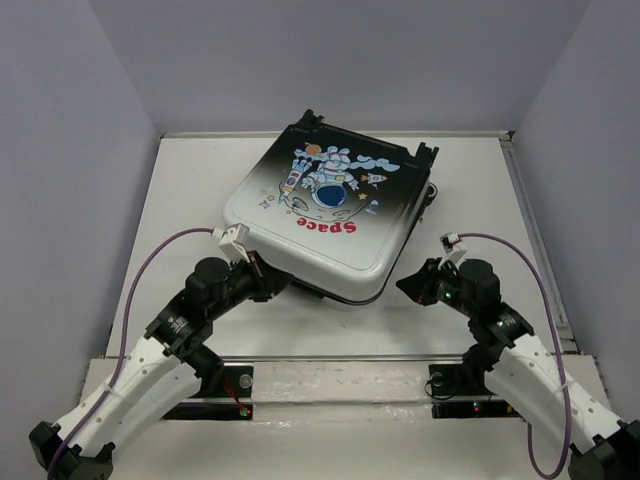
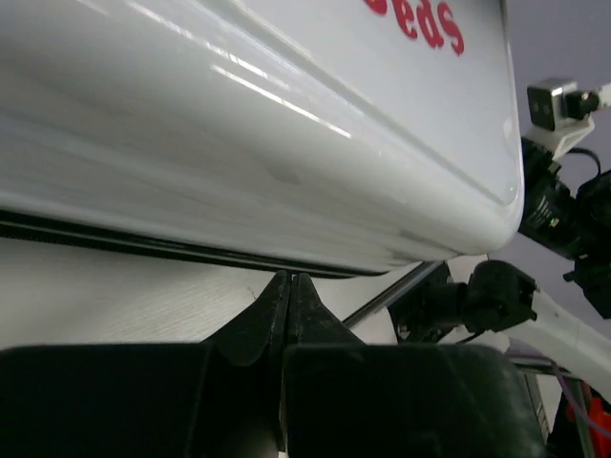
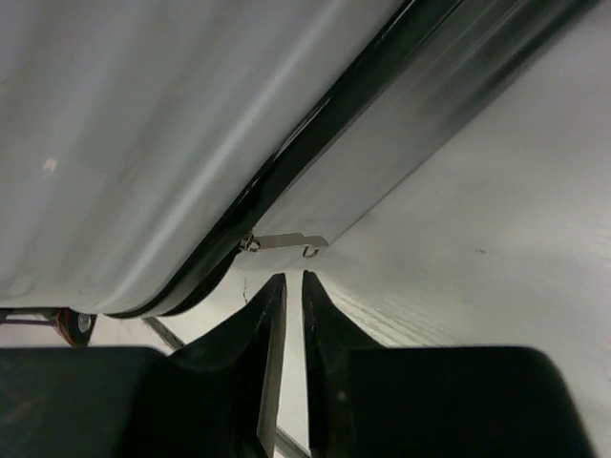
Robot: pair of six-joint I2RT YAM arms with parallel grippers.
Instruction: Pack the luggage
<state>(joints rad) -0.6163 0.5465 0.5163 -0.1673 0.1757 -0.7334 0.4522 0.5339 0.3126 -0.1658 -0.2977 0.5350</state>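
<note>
Luggage [image 1: 330,215] lid down (contents hidden), on table [image 1: 180,200], left claw [image 2: 289,279] pinched empty

White-to-black luggage [image 1: 300,215], astronaut print [image 1: 328,180], red lettering [image 1: 328,226]

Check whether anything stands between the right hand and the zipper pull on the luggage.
Nothing visible does. The right hand points straight at the metal zipper pull hanging from the seam of the luggage. Its fingertips stop just short of the pull, with only bare table showing behind the gap.
</note>
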